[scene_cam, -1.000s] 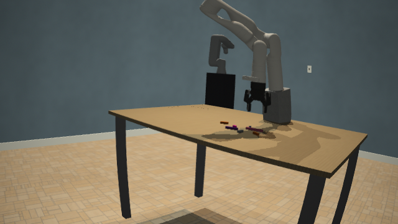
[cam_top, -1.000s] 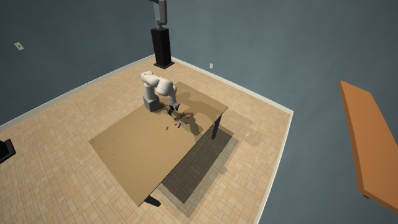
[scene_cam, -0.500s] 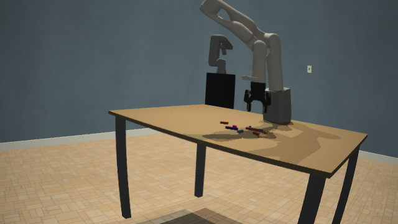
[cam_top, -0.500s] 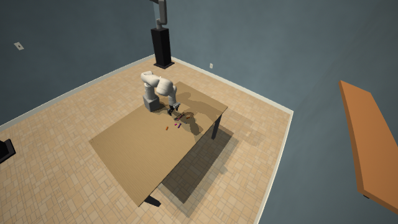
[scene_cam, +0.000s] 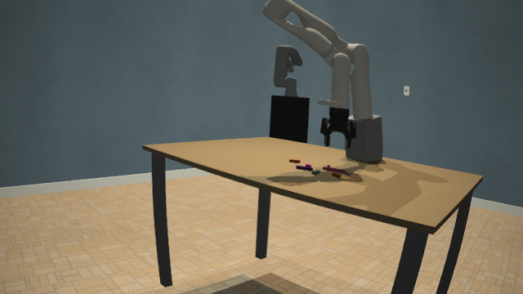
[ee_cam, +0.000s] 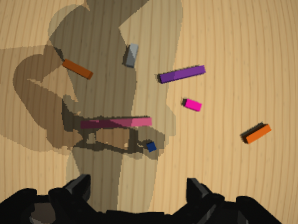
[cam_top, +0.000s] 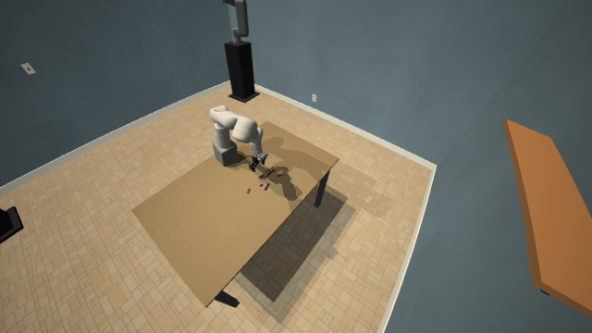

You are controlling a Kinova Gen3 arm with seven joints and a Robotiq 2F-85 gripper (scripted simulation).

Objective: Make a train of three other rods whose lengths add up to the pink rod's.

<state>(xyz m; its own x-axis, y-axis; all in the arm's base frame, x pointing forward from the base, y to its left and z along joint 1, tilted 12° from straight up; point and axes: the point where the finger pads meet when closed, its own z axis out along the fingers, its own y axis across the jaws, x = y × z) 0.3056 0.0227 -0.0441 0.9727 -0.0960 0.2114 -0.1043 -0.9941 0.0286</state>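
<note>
Hovering above the wooden table [scene_cam: 229, 163], the gripper [scene_cam: 337, 140] hangs with its jaws spread wide and nothing between them, its dark fingers filling the bottom of the wrist view. Nearest above them in that view, at centre left, lies the pink rod [ee_cam: 116, 121], long and slim, partly in the arm's shadow, with a tiny blue rod [ee_cam: 150, 145] just below its right end. Farther up the frame sit a short magenta rod [ee_cam: 192, 104] right of centre, an orange rod [ee_cam: 256, 132] at the right edge, a purple rod [ee_cam: 181, 74] slanting at upper centre, a stubby grey rod [ee_cam: 131, 55] and a second orange rod [ee_cam: 77, 68] at upper left. All lie flat and apart; no train is begun. Blue, magenta and purple would add up to pink, as would magenta, grey and orange. The rods look like light, stiff square bars that should neither bend nor break but could skid or twist if nudged, so each is probably best pinched across its long sides at mid-length, the blue one leaving little margin.
</note>
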